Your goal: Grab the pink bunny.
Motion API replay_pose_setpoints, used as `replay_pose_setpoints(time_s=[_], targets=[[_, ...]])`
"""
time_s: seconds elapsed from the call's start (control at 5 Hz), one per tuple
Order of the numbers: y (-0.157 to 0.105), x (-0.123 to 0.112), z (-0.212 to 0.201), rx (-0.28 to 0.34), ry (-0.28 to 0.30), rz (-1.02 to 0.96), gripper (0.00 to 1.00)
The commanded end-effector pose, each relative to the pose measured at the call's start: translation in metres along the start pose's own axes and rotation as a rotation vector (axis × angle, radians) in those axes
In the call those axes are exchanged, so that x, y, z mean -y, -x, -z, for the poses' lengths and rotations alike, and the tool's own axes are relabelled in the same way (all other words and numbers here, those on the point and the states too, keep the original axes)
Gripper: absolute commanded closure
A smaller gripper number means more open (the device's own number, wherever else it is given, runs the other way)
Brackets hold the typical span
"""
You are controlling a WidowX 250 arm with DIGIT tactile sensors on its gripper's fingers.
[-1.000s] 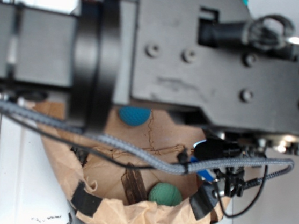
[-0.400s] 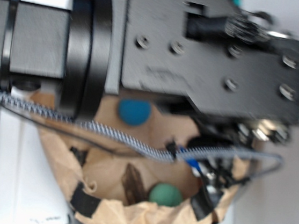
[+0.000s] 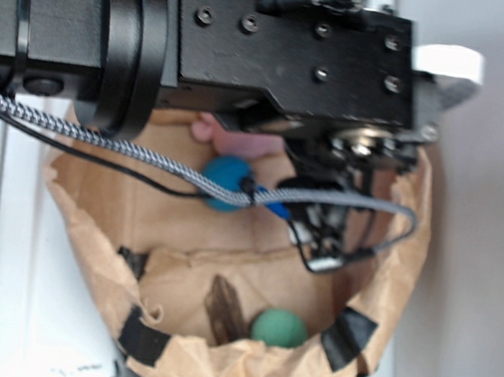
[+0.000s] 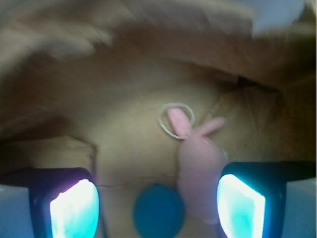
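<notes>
The black arm fills the upper part of the exterior view and hides most of the pink bunny (image 3: 239, 139); only a pale pink strip shows under the arm's lower edge, directly above the blue ball (image 3: 227, 182). The gripper itself cannot be made out there behind cables and brackets. The wrist view is blurred, and its lower edge cuts off the blue ball (image 4: 159, 212) and the bunny's lower end.

In that wrist view the pink bunny (image 4: 197, 166) lies on the brown paper floor of the paper bag (image 3: 240, 374), just right of the blue ball and close to touching it. Its long axis runs up and down the frame, ears pointing to the far side, with the white string loop (image 4: 176, 119) around one ear. The gripper (image 4: 157, 206) is spread wide and holds nothing; ball and bunny both lie between its fingers, the bunny nearest the right finger (image 4: 240, 206).

The green ball (image 3: 279, 328) sits well apart from the blue ball, near the bag's rolled rim.
</notes>
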State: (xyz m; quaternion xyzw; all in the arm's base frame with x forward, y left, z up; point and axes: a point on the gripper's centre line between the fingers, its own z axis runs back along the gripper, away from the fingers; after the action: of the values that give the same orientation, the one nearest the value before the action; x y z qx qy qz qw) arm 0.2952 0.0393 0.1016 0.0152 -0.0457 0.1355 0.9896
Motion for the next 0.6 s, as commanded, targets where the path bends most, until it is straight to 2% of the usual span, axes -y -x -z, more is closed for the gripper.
replay_pose_setpoints(time_s=[0.0, 0.2, 0.4], targets=[[0.014, -0.038, 0.018, 0.107, -0.089, 0.044, 0.0], [0.006, -0.047, 0.035, 0.135, -0.128, 0.034, 0.0], [-0.011, -0.042, 0.053, 0.142, -0.155, 0.008, 0.0]])
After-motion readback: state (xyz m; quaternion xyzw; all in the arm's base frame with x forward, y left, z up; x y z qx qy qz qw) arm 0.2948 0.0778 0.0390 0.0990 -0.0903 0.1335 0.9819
